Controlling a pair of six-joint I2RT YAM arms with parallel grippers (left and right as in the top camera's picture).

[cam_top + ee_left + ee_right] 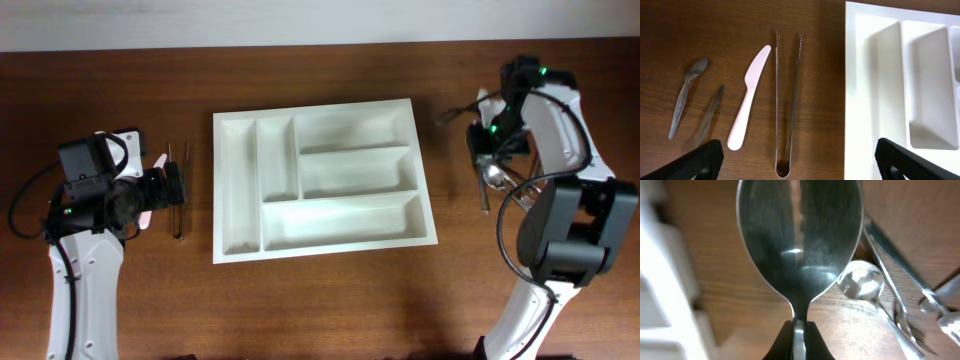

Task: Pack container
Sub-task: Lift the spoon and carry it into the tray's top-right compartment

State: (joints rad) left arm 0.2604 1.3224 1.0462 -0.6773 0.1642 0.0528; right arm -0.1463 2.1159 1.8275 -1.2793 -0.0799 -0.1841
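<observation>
The container [222, 190], a large white tray with several compartments, lies at mid-table; its left part shows in the left wrist view as the container [860, 75]. My left gripper [176, 188] hangs open left of it, high beside the middle of the metal tongs [787, 100], holding nothing. Beside the tongs lie a pale plastic knife [747, 97] and a small metal spoon [685, 95]. My right gripper [799, 327] is right of the container, shut on the neck of a large metal spoon [800, 240]; in the right wrist view the bowl points away from the fingers.
A blurred thin metal piece [710, 115] lies between the small spoon and the knife. More metal cutlery [495, 180] lies by the right gripper, including a fork [900, 310]. The container's edge [655, 280] shows at the left of the right wrist view.
</observation>
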